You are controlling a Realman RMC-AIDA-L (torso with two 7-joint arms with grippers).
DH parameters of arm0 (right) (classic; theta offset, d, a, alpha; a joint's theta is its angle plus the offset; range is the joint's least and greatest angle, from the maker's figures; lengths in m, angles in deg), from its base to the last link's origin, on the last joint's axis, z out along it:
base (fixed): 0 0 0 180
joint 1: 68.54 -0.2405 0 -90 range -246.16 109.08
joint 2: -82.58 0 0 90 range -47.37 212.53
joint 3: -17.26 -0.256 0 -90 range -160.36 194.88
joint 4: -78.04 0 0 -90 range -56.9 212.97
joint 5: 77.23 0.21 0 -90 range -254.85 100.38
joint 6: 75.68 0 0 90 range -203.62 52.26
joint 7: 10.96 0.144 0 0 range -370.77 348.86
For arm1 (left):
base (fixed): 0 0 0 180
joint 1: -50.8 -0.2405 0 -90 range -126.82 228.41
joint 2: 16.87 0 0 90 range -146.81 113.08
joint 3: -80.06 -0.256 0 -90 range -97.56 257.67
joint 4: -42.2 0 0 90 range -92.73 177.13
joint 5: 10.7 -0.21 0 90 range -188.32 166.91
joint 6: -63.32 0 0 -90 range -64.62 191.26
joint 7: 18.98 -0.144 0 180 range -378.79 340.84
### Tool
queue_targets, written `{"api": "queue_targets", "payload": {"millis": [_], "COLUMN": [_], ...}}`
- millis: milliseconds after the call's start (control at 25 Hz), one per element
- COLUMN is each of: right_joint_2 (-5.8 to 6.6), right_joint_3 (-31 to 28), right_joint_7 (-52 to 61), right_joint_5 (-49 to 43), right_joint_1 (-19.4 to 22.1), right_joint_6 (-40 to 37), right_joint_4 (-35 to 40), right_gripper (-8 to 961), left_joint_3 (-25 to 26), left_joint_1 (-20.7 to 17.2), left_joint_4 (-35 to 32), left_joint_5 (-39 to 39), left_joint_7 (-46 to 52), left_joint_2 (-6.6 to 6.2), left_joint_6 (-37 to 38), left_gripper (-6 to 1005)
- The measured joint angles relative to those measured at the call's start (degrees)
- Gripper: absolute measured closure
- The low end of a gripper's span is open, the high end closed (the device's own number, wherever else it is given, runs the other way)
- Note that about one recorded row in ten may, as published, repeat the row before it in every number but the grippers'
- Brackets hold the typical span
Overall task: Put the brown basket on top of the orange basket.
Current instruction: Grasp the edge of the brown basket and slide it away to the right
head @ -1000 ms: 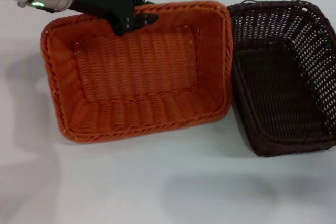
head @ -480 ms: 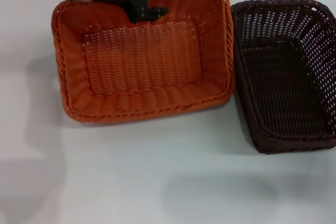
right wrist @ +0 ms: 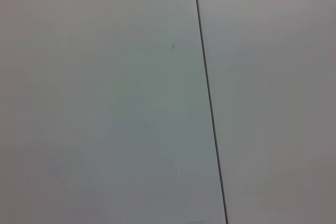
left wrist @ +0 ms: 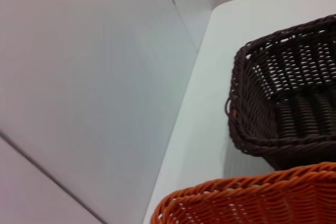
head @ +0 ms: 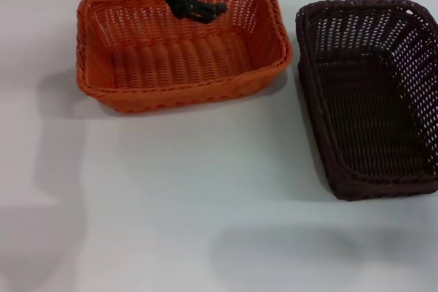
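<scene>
The orange basket [head: 179,66] is at the back left of the white table [head: 178,203], with its near side facing me and a shadow under it. My left gripper [head: 196,9] is at its far rim, open around that rim. The brown basket [head: 373,100] stands on the table at the right, apart from the orange one, empty. In the left wrist view the orange basket's rim [left wrist: 252,199] shows close by, with the brown basket [left wrist: 286,108] beyond it. The right gripper is out of view; its wrist view shows only a wall.
A grey wall [left wrist: 79,77] runs along the table's far edge behind both baskets. The brown basket reaches the right edge of the head view. Bare white tabletop lies in front of both baskets.
My left gripper has moved back with the orange basket. The brown basket has stayed put.
</scene>
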Motion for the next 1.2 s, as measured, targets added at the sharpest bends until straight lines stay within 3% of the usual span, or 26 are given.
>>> {"api": "queue_targets", "payload": {"millis": [280,320,400,480,520,560,680,720,760,800,840,1000,1040,1080,1200], "right_joint_2": [0.01,0.01,0.01,0.02,0.02,0.02,0.0,-0.03,-0.03,-0.03,0.0,0.03,0.02,0.01,0.04], "right_joint_3": [0.1,0.07,0.03,0.07,0.15,0.15,0.24,0.3,0.32,0.32,0.32,0.34,0.33,0.27,0.03], "right_joint_7": [0.0,0.0,0.0,0.0,0.0,0.0,0.0,0.0,0.0,0.0,0.0,0.01,0.0,0.01,0.0], "right_joint_5": [0.0,0.0,0.0,0.0,0.0,0.0,0.0,0.01,-0.01,-0.01,-0.04,-0.9,-1.76,-2.76,-5.79], "right_joint_1": [-0.36,-0.4,-0.45,-0.64,-0.72,-0.72,-0.84,-1.16,-1.32,-1.32,-1.44,-1.7,-1.77,-1.8,-1.84], "right_joint_6": [-0.17,-0.28,-0.36,-0.48,-0.51,-0.51,-0.52,-0.53,-0.53,-0.53,-0.53,0.01,0.38,0.68,1.39], "right_joint_4": [0.32,0.43,0.5,0.55,0.61,0.61,0.75,0.94,1.16,1.16,1.38,2.02,2.27,2.58,3.57], "right_gripper": [123,123,123,122,122,122,122,122,122,122,122,122,123,123,123], "left_joint_3": [-1.13,-2.26,-3.08,-8.53,-17.47,-17.47,-31.66,-36.66,-36.66,-38.17,-38.63,-39.32,-38.41,-37.88,-33.27], "left_joint_1": [-3.16,-5.42,-6.27,-9.77,-13.57,-13.57,-16.91,-17.22,-17.22,-17.29,-17.46,-19.56,-21.59,-22.25,-24.63], "left_joint_4": [-7.59,-11.67,-13.01,-16.09,-17.45,-17.45,-14.87,-11.64,-11.64,-10.12,-9.05,-6.14,-3.19,-1.86,7.46], "left_joint_5": [1.86,3.74,4.32,5.14,4.95,4.95,1.43,-1.92,-1.92,-3.5,-4.45,-7.55,-11.52,-13.1,-22.88], "left_joint_7": [0.22,0.23,0.23,0.2,-0.07,-0.07,-0.38,0.7,0.7,2.03,4.63,20.95,35.53,40.15,66.54], "left_joint_2": [0.2,0.19,0.18,0.15,0.09,0.09,-0.22,-0.23,-0.23,-0.14,-0.14,-0.39,-0.67,-0.79,-1.55], "left_joint_6": [2.56,7.7,10.07,21.51,36.63,36.63,63.5,78.3,78.3,85.08,91.07,103.26,111.28,113.61,126.25], "left_gripper": [179,155,155,155,155,155,155,155,155,155,155,155,155,155,155]}}
